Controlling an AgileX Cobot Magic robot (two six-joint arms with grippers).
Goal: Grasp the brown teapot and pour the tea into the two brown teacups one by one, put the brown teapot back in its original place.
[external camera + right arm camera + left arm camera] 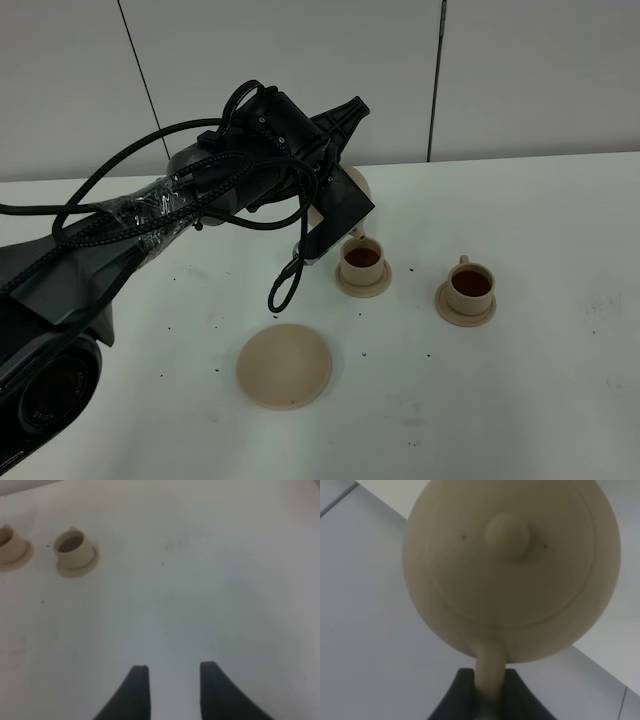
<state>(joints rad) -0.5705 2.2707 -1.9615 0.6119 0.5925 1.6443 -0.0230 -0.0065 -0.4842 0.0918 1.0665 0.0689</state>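
My left gripper [340,205] is shut on the loop handle of the brown teapot [512,565] and holds it in the air just behind the nearer teacup [362,262]. In the high view only a beige sliver of the pot [358,182] shows behind the gripper. The left wrist view is filled by its knobbed lid, with the handle pinched between the dark fingers [452,700]. Both teacups hold dark liquid; the second teacup [470,288] stands further right. The wide flat saucer [284,365] lies bare in front. My right gripper [172,672] hangs open over bare table, away from the cups [74,550].
The left arm and its black cables [150,215] stretch across the left half of the white table [560,400]. Small dark specks dot the surface around the saucers. A pale wall stands behind the table's far edge.
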